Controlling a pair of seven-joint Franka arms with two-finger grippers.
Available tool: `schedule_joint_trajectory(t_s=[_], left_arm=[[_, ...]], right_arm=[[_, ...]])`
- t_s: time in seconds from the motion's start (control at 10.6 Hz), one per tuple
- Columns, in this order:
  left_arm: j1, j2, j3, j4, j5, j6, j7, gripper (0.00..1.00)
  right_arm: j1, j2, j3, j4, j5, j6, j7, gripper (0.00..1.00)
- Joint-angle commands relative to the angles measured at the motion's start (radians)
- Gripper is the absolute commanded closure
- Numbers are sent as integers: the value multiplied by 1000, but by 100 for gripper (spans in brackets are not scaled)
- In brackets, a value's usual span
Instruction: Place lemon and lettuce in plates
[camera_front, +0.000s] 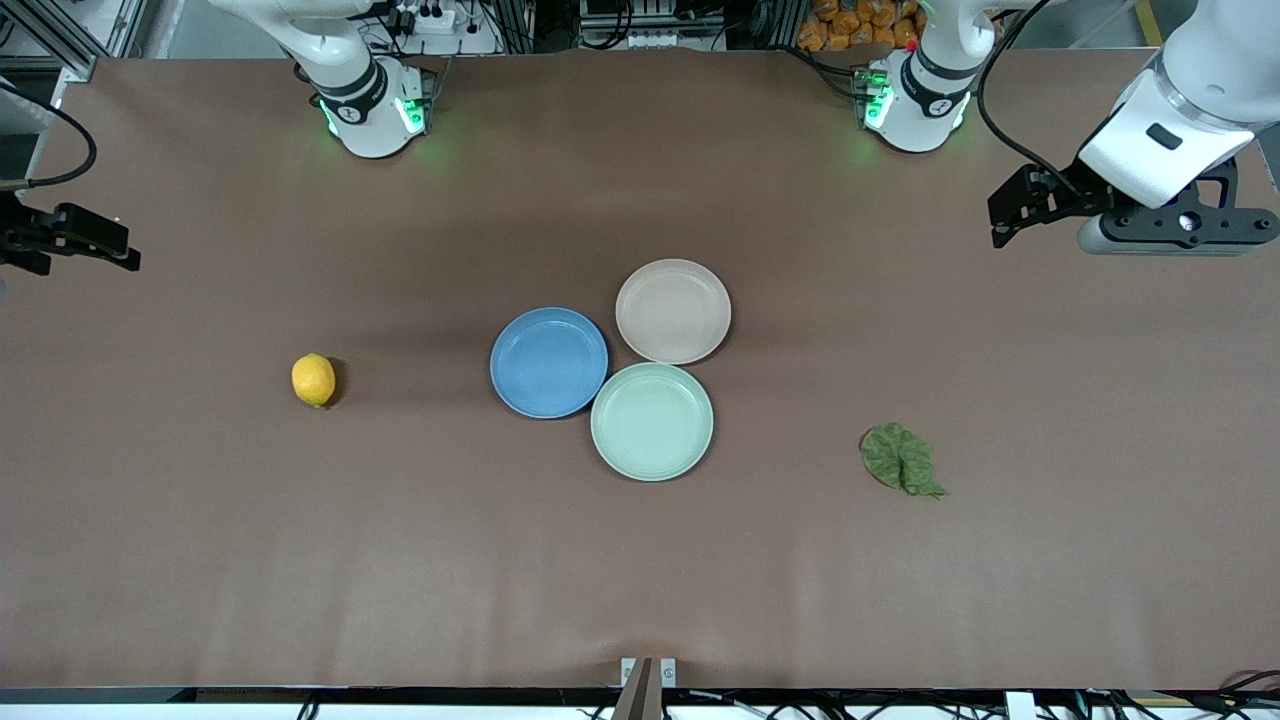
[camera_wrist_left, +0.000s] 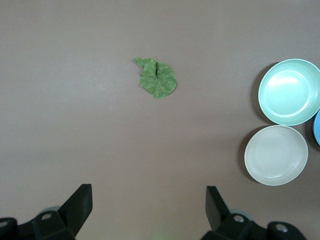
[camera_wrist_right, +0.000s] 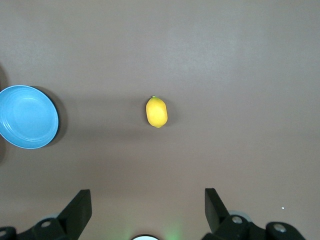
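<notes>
The lemon (camera_front: 314, 380) lies on the brown table toward the right arm's end; it also shows in the right wrist view (camera_wrist_right: 156, 112). The lettuce (camera_front: 900, 458) lies flat toward the left arm's end and shows in the left wrist view (camera_wrist_left: 158, 78). The blue plate (camera_front: 549, 362) and the beige-pink plate (camera_front: 673, 311) sit empty mid-table, slightly apart. My right gripper (camera_front: 125, 250) (camera_wrist_right: 147, 192) hangs open and empty above the table at its own end, apart from the lemon. My left gripper (camera_front: 1003, 215) (camera_wrist_left: 148, 190) hangs open and empty above its end, apart from the lettuce.
A pale mint-green plate (camera_front: 652, 421) sits empty against the two other plates, nearer to the front camera. The beige-pink plate (camera_wrist_left: 276, 155) and the mint plate (camera_wrist_left: 290, 91) show in the left wrist view, the blue plate (camera_wrist_right: 27, 116) in the right wrist view.
</notes>
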Motion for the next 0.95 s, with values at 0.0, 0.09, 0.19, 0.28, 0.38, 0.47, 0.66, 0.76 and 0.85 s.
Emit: schedule_joint_trajectory(t_s=[0.0,0.09,0.19,0.28,0.38,0.47,0.66,0.76,0.85], left_arm=[[3,10,-6,26,15,-21,32,0],[3,10,-4,26,12,-21,29,0],[3,10,-4,27,11,-21,26,0],[4,10,-3,27,11,-21,28,0],[4,10,-2,27,11,-21,28,0],[4,10,-4,27,11,-21,28,0],[4,10,-4,27,11,-21,25,0],[4,10,-4,27,11,-21,22,0],[4,10,-4,27,11,-21,22,0]], right_arm=[[-3,1,-1,9,15,-9,13,0],[-3,2,-1,9,15,-9,13,0],[-3,2,-1,9,15,-9,13,0],[-3,2,-1,9,15,-9,13,0],[-3,2,-1,9,15,-9,13,0],[-3,2,-1,9,15,-9,13,0],[-3,2,-1,9,15,-9,13,0],[-3,2,-1,9,15,-9,13,0],[-3,2,-1,9,15,-9,13,0]])
